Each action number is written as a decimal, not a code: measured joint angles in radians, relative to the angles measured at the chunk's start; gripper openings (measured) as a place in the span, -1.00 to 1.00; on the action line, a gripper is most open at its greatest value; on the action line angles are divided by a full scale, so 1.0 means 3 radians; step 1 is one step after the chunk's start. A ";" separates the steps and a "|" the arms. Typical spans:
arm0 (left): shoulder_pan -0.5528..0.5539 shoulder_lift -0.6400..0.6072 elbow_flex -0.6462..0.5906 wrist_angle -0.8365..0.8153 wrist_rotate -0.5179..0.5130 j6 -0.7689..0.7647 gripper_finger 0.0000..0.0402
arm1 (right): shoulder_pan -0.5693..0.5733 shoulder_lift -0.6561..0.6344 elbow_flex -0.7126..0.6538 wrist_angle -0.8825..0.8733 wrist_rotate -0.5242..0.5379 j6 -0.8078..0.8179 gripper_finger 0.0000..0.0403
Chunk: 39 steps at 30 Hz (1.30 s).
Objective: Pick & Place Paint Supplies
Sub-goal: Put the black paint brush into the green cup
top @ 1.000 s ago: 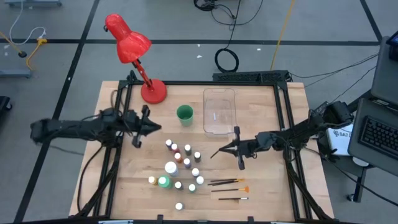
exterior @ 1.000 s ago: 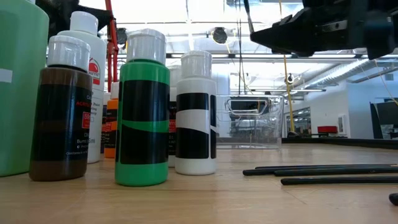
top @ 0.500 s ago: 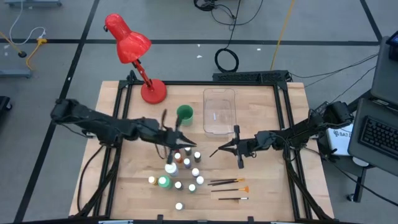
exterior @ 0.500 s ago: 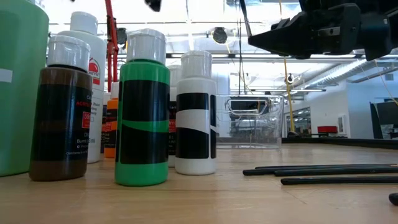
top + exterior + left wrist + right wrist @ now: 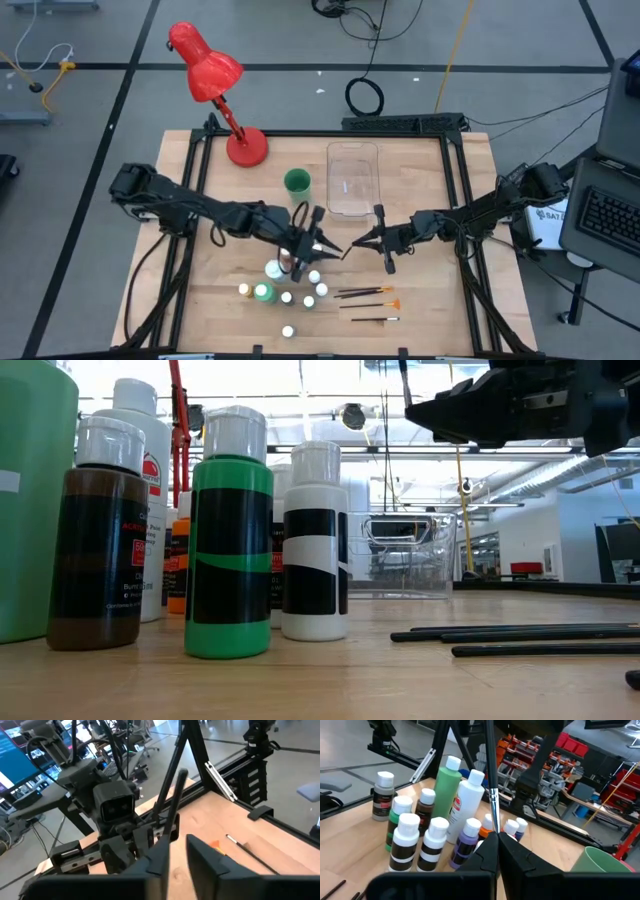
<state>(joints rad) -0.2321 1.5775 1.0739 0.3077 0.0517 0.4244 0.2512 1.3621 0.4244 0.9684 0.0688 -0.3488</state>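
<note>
Your right gripper (image 5: 495, 840) pinches one paintbrush (image 5: 490, 775); your left gripper (image 5: 177, 852), slightly parted and empty, hovers over the paint bottles (image 5: 290, 275). The clear tray (image 5: 353, 180) is empty; nearly everything remains.

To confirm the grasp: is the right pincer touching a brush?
Touching. The right wrist view shows the right pincer shut on the brush.

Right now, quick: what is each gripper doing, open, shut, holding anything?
Left gripper: above the paint bottles, fingers slightly parted, holding nothing.
Right gripper: shut on a brush, held above the table.
</note>
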 joint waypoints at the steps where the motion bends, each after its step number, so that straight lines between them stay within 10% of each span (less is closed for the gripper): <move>1: 0.0000 0.0003 0.0009 0.0003 -0.0002 -0.0007 -0.47 | 0.0000 0.0000 0.0000 0.0000 0.0000 0.0001 -1.00; 8: -0.0005 0.0007 0.0011 0.0233 0.0040 -0.0050 0.11 | -0.0003 0.0000 0.0001 -0.0003 0.0014 -0.0001 -1.00; 13: -0.0016 0.0052 0.0012 0.0434 0.0215 0.0001 0.19 | -0.0003 0.0000 0.0001 -0.0006 0.0019 -0.0009 -1.00; 39: 0.0005 0.0257 0.0010 0.0825 0.0147 -0.0012 -0.96 | -0.0004 0.0006 0.0003 -0.0077 0.0025 -0.0018 -1.00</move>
<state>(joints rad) -0.2305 1.6545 1.0767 0.5552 0.0958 0.4209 0.2501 1.3640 0.4252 0.9453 0.0764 -0.3542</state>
